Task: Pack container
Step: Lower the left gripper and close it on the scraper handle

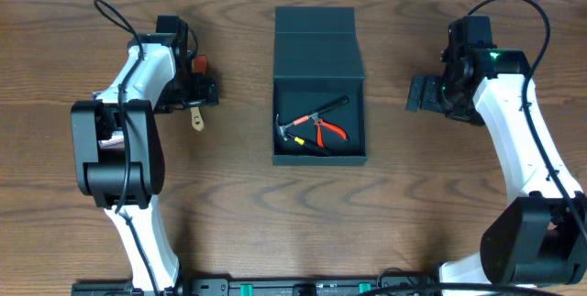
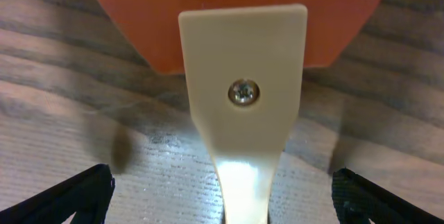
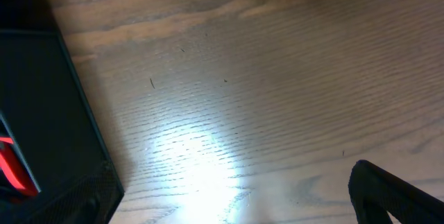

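Your left end effector [image 2: 222, 189] stands wide open and points down at a tool [image 2: 243, 64] that has an orange part and a cream part with a screw [image 2: 243, 92]. The tool lies between the fingers [image 2: 76, 196], and they are apart from it. Your right end effector [image 3: 236, 193] is also wide open, over the bare surface [image 3: 263, 78], and holds nothing. The container [image 1: 319, 158] sits in the middle between both arms, its lid folded back to the far side. Inside it are a hammer [image 1: 282, 128] and red pliers [image 1: 330, 132]. Both arms reach in from the near edge.

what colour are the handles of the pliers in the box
Red, clearest in the overhead view: the pliers lie inside the container.
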You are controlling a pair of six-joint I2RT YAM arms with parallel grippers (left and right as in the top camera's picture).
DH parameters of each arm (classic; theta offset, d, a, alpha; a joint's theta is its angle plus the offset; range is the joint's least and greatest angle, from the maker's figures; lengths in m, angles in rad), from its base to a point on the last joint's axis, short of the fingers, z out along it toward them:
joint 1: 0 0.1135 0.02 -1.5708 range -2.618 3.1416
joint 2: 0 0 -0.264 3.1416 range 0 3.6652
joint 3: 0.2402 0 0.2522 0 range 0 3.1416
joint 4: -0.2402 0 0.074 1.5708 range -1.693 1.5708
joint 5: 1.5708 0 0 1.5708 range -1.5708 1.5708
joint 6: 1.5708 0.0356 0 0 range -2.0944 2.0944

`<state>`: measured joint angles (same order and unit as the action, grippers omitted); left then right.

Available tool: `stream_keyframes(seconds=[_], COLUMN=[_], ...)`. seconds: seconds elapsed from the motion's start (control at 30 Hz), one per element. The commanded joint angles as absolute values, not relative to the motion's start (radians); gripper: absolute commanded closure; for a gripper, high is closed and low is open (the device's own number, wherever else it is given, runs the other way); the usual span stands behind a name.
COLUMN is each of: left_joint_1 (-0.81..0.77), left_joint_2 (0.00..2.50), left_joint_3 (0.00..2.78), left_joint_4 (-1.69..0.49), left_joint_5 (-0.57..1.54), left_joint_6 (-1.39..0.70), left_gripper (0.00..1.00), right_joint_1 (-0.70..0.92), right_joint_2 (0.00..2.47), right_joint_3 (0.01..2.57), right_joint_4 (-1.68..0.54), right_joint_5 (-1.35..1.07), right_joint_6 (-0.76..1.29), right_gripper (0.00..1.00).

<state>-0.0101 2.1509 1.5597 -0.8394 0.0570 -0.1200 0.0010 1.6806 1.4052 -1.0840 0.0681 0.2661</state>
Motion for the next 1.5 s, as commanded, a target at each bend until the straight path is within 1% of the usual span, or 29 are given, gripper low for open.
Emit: stream_keyframes(seconds=[0.0, 0.1, 0.2, 0.23, 0.7, 1.07, 1.17, 1.27, 1.3, 1.43, 1.47], left_joint_1=[-0.01, -0.01, -0.01, -0.01, -0.01, -0.01, -0.01, -0.01, -0.01, -0.01, -0.01], left_joint_2=[2.17, 2.17, 2.17, 2.17, 2.17, 2.17, 2.17, 2.17, 2.17, 2.17, 2.17], left_joint_3=[1.577, 1.577, 1.577, 1.577, 1.537, 1.532, 1.524, 1.517, 1.515, 1.513, 1.513], left_joint_4=[-0.828, -0.827, -0.822, -0.822, -0.813, -0.813, -0.813, -0.812, -0.812, -0.813, -0.813], left_joint_5=[0.063, 0.063, 0.062, 0.062, 0.029, 0.006, 0.007, 0.007, 0.007, 0.007, 0.007], left_joint_6=[-0.154, -0.164, -0.164, -0.165, -0.186, -0.186, -0.186, -0.186, -0.186, -0.186, -0.186], left_gripper=[0.03, 0.09, 0.21, 0.22, 0.26, 0.25, 0.27, 0.37, 0.39, 0.51, 0.52], right_joint_1=[-0.008, -0.008, -0.008, -0.008, -0.008, -0.008, -0.008, -0.008, -0.008, -0.008, -0.008], right_joint_2=[1.687, 1.687, 1.687, 1.687, 1.687, 1.687, 1.687, 1.687, 1.687, 1.687, 1.687], right_joint_3=[1.399, 1.399, 1.399, 1.399, 1.399, 1.399, 1.399, 1.399, 1.399, 1.399, 1.399], right_joint_4=[-1.089, -1.092, -1.099, -1.101, -1.124, -1.145, -1.145, -1.145, -1.145, -1.145, -1.145], right_joint_5=[0.078, 0.078, 0.078, 0.078, 0.078, 0.078, 0.078, 0.078, 0.078, 0.078, 0.078], right_joint_6=[0.253, 0.253, 0.253, 0.253, 0.253, 0.253, 0.253, 0.253, 0.253, 0.253, 0.253], right_gripper=[0.01, 0.01, 0.01, 0.01, 0.01, 0.01, 0.01, 0.01, 0.01, 0.01, 0.01])
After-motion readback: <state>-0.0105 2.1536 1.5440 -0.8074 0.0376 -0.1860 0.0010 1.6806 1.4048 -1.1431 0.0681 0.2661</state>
